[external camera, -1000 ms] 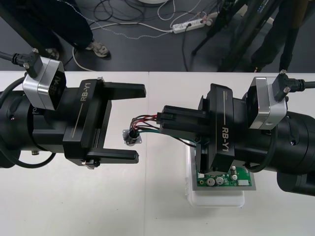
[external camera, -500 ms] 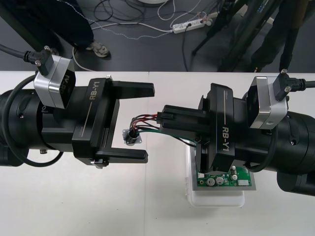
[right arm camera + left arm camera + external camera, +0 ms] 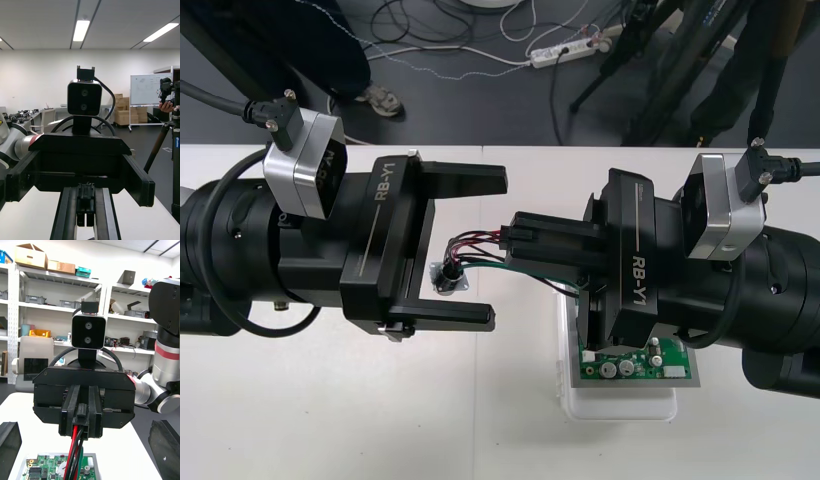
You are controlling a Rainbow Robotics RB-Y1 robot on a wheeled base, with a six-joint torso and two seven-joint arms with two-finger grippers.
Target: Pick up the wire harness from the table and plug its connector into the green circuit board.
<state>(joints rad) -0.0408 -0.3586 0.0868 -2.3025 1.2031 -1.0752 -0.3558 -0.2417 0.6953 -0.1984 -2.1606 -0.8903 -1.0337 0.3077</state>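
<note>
My right gripper point(image 3: 518, 242) is shut on the harness's black plug point(image 3: 83, 422) and holds it in the air above the table. The red, black and green wires point(image 3: 478, 250) trail left from it to the round metal socket point(image 3: 448, 279), which hangs free. Facing it, my left gripper point(image 3: 498, 249) is open, one finger on each side of the wires and socket without touching them. In the left wrist view its fingers point(image 3: 8, 442) stand far apart. The green circuit board point(image 3: 635, 366) on its white base point(image 3: 620, 403) lies under my right arm, partly hidden.
The table's far edge point(image 3: 520, 147) runs just behind both grippers, with dark floor and cables beyond. Bare tabletop point(image 3: 330, 410) lies in front of my left arm and to the left of the board.
My left gripper has moved right towards the right one, still open, so its fingers now reach past the socket. The right gripper and harness have stayed still.
</note>
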